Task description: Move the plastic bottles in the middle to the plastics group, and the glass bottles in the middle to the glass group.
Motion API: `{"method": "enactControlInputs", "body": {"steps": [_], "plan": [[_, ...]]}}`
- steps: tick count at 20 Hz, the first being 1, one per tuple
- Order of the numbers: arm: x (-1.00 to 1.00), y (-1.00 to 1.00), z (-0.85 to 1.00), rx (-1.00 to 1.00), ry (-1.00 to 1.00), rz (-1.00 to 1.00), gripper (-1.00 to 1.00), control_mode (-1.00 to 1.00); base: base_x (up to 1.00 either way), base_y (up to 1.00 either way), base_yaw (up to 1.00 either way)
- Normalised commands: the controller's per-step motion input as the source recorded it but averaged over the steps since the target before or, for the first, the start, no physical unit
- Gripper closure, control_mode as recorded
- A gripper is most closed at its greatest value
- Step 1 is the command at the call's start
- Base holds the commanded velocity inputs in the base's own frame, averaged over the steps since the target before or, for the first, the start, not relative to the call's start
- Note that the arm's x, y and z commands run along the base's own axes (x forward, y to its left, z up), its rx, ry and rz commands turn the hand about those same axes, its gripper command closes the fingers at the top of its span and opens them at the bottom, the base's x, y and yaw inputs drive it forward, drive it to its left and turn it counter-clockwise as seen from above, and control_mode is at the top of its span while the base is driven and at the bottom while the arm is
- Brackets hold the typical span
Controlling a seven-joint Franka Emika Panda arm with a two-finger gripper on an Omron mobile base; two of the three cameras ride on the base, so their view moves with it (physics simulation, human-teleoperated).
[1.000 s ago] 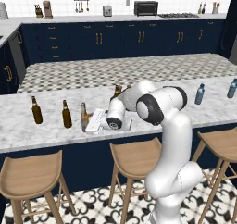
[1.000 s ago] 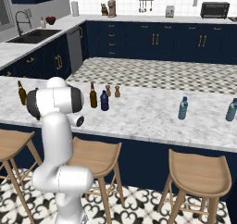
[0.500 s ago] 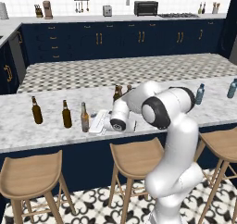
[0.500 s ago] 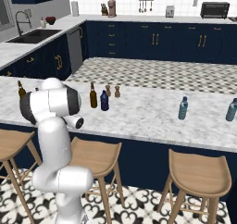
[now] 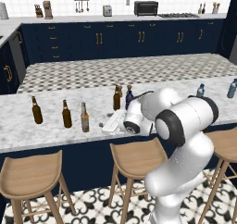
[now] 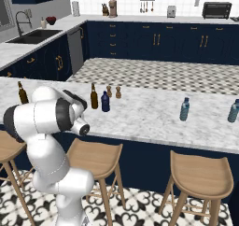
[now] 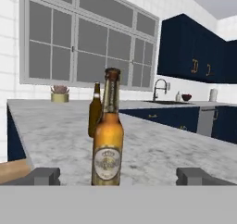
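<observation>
A: Gripper (image 7: 118,177) jaws are seen spread wide and empty in the hand view, levelled at the tall light amber glass bottle with the greyish label (image 7: 108,140), which is framed between the tips but no longer touched.

B: Noted. On the long white marble counter (image 5: 51,130) that bottle (image 5: 84,118) is stood upright, just beside the two dark brown long-necked beer bottles of the glass group (image 5: 67,115), with the white arm (image 5: 183,121) stretched low towards it.

A: Step judged to be the retreat after the first glass placement. Backing away with the jaws open is called for, then a move to the next bottle in the middle.

B: Further along, the dark brown long-necked bottle (image 5: 116,98) and the short navy-blue plastic bottle (image 5: 128,97) are left in the middle; the pale teal plastic bottles (image 6: 185,109) are well apart.
</observation>
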Motion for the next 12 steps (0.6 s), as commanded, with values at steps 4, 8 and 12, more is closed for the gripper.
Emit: {"method": "enactControlInputs", "body": {"steps": [4, 8, 12], "plan": [[-0.38, -0.71, 0.57, 0.0, 0.23, -0.11, -1.0, -1.0, 0.0, 0.0, 0.0], [-0.39, -0.76, 0.5, -0.02, 0.08, -0.09, -1.0, -1.0, 0.0, 0.0, 0.0], [-0.45, -0.73, 0.28, -0.11, -0.02, -0.07, -1.0, -1.0, 0.0, 0.0, 0.0]]}}
